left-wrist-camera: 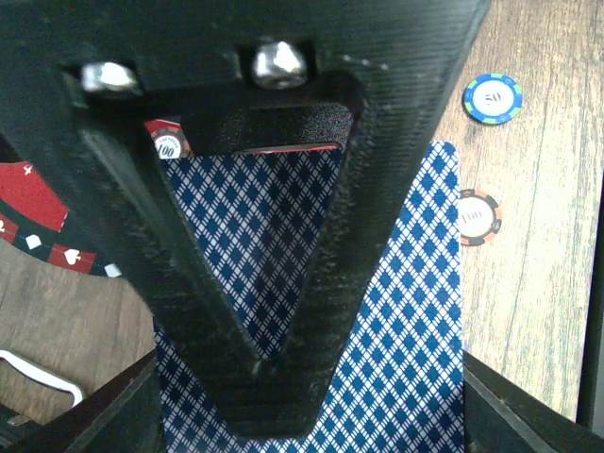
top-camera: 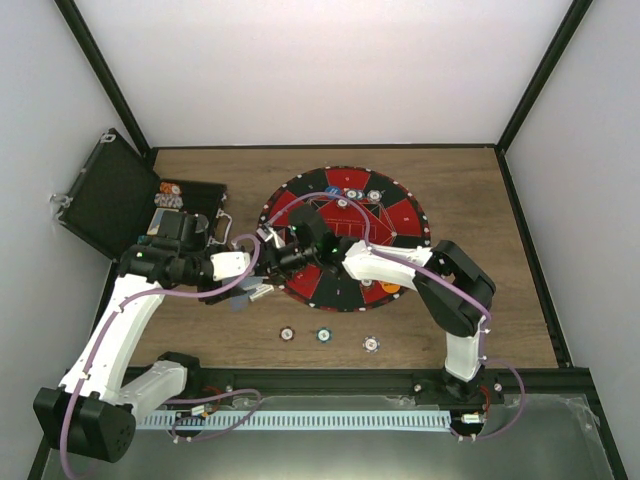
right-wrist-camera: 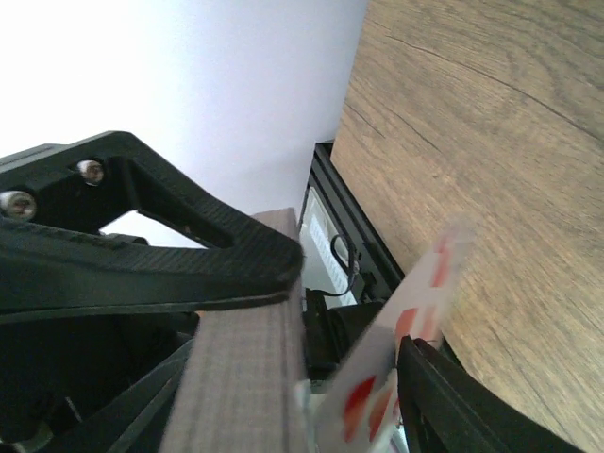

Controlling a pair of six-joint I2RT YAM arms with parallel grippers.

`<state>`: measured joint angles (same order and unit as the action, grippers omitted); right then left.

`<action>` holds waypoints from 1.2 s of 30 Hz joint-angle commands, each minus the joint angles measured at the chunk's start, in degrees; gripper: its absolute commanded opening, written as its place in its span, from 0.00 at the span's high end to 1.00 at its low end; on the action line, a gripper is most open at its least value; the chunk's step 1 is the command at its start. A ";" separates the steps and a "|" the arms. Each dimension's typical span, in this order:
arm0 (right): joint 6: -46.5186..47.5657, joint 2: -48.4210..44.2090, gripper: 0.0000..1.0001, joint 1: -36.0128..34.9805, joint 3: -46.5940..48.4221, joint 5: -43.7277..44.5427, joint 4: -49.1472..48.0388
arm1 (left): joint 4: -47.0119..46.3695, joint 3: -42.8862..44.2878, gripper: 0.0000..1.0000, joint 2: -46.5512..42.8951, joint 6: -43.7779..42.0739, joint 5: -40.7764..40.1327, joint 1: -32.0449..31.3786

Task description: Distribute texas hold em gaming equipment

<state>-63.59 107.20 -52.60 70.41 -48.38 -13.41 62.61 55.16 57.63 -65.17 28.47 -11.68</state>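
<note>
Tabletop: brown wood.
Left claw: clamped on cards.
Right claw: grip unclear.
Handling: cards likely light, slick; pinch an edge.

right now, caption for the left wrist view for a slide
left gripper holds blue-backed cards above the table, two chips at right

A round red-and-black mat lies on the wooden table, an open black case at its left edge.
</note>
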 commanded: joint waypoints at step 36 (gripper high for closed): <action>6.77 -5.43 0.52 2.91 -3.84 4.25 8.96 | -0.56 0.97 0.96 -0.85 -1.45 -0.18 -0.27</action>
<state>-58.50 103.53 -50.83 67.68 -45.74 -7.68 62.26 55.16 58.00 -65.84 27.09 -11.90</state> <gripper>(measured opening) 0.486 0.656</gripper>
